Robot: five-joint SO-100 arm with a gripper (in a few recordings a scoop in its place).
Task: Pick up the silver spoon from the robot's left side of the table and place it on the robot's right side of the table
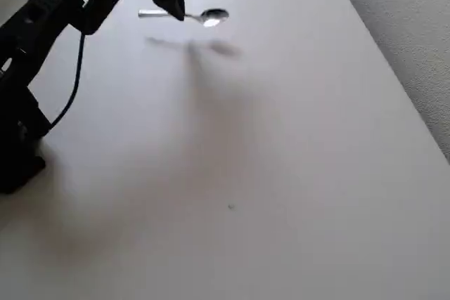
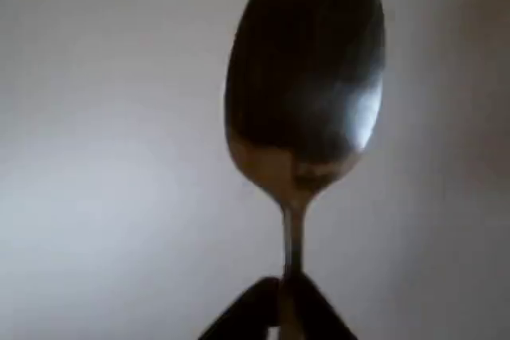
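Overhead view: black fingers [image 1: 176,10] clamped on the handle of the silver spoon [image 1: 211,16], held level above the table [image 1: 281,173], its shadow beneath. Wide bare surface lies below; straight right edge borders grey carpet [image 1: 408,19]. No legible writing.

In the overhead view the silver spoon [image 1: 204,16] sits at upper centre, above the table [image 1: 281,173], bowl pointing right. The gripper [image 1: 172,6] clamps its handle. The carpet [image 1: 408,26] occupies the right edge.
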